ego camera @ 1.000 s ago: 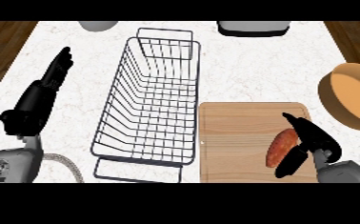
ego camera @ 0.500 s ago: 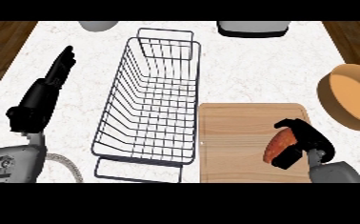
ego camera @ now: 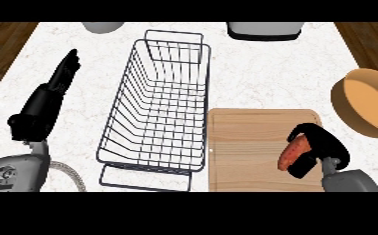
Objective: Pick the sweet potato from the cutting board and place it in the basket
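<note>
An orange-red sweet potato [ego camera: 293,151] lies at the right side of the wooden cutting board [ego camera: 247,151]. My right hand [ego camera: 317,146] is curled round it, fingers arching over its top and thumb below. The wire basket [ego camera: 159,104] stands left of the board, long and empty, stretching toward the back of the counter. My left hand [ego camera: 52,91] rests open at the far left, fingers pointing up and away.
A round wooden bowl [ego camera: 358,104] sits at the right edge. At the back stand a grey pot [ego camera: 103,27] and a grey appliance [ego camera: 266,30]. The white marble counter ends in wood trim at both upper corners.
My right hand's fingers have curled from straight to closed round the sweet potato. The left hand has drifted slightly to the right.
</note>
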{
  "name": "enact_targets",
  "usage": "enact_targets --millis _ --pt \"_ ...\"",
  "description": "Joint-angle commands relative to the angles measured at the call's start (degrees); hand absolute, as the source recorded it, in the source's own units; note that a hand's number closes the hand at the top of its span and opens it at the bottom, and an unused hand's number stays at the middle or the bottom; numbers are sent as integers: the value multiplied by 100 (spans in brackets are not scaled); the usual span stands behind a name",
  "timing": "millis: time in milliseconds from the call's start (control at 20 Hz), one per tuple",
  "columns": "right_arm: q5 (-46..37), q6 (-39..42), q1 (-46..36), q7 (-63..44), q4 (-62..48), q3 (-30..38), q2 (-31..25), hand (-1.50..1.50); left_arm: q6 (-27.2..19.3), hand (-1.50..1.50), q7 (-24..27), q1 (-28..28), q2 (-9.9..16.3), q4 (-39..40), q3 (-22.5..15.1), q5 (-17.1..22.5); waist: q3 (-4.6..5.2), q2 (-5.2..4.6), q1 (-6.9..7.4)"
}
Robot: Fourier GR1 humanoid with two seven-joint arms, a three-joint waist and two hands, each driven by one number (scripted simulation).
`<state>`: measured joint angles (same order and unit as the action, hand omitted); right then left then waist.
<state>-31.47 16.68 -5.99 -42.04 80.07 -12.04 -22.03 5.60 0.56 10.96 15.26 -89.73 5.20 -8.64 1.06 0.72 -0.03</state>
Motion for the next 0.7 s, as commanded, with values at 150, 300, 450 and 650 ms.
enact_targets --millis 150,300,450,650 --pt "-755 -392 -211 776 -406 -264 -61 150 68 0 7 145 49 110 139 32 -108 -74 24" --pt "-1095 -444 -446 1918 -399 -410 -854 150 210 0 -88 12 130 -153 188 191 -115 -69 122" --pt "-1750 -1079 -833 2453 -547 -721 -927 150 69 0 -102 311 -29 181 69 49 -115 -96 80" --pt "-1602 -1691 -667 2701 -36 -136 -1133 150 -53 0 -91 -61 -135 -148 -79 -145 -109 -49 -15"
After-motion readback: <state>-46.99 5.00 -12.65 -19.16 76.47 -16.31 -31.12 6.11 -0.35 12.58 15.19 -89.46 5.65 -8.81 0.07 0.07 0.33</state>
